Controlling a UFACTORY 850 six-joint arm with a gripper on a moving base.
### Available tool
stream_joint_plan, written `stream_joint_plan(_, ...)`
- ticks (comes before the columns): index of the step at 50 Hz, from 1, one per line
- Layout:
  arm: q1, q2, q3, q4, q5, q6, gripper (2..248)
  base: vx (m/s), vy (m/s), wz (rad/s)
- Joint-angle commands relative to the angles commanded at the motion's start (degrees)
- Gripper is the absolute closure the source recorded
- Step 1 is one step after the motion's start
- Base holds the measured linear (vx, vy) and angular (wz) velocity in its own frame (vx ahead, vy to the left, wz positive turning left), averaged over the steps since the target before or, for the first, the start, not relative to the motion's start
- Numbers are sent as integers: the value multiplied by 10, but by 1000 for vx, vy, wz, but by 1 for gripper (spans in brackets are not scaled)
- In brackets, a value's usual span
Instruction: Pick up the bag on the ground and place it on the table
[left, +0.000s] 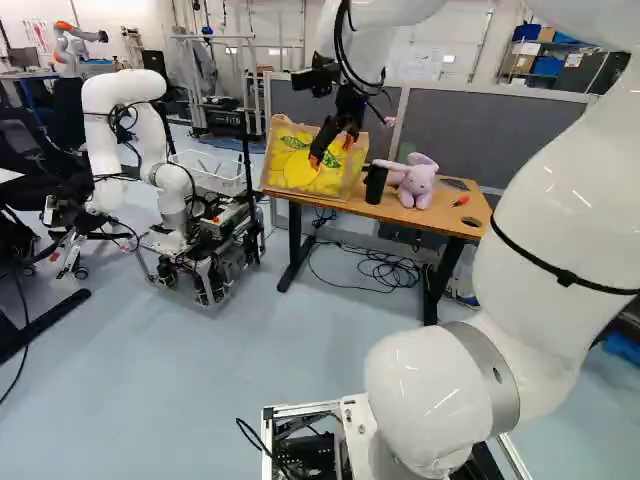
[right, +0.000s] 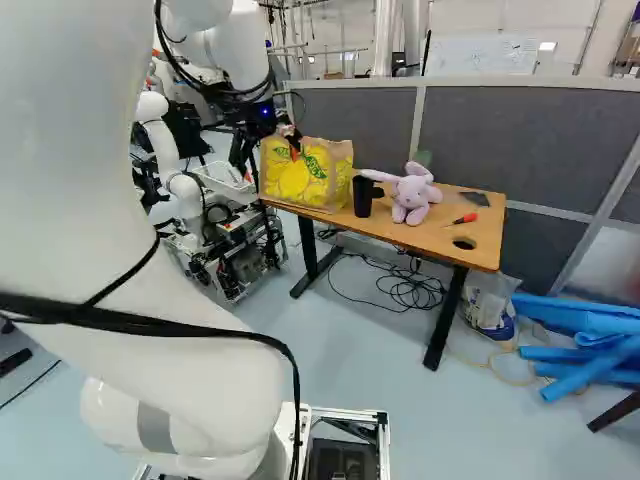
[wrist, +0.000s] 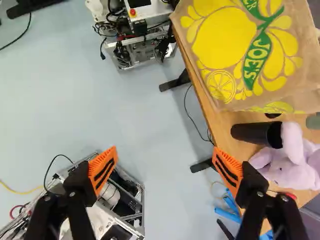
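And there's the paper bag (left: 296, 172), up on the wooden table (left: 350, 207), upper middle of the left base view! Beside it, the black cup (left: 375, 184), then the pink plush toy (left: 418, 184). The gripper (left: 331, 151) has its fingers spread wide, nothing between them; the wrist view puts the bag ahead, off to one side.

The left base view looks from behind the arm (left: 440, 400), on its left side, forward and a little down; the right base view does the same from its right side. Both are sharing the counter (right: 425, 238), the grey partition (right: 540, 140) and another robot (left: 105, 95). The wrist view faces steeply down along the gripper (left: 331, 151), and sees part of this counter more closely.
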Motion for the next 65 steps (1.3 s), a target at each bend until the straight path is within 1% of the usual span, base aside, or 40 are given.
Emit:
stream_joint_plan(16,-4,14,58,-7,89,41,3,0,0,0)
stream_joint_plan(30,-7,29,117,-15,180,82,3,0,0,0)
stream_joint_plan(43,-11,44,179,-23,275,126,3,0,0,0)
stream_joint_plan(65,-18,72,294,-37,452,207,3,0,0,0)
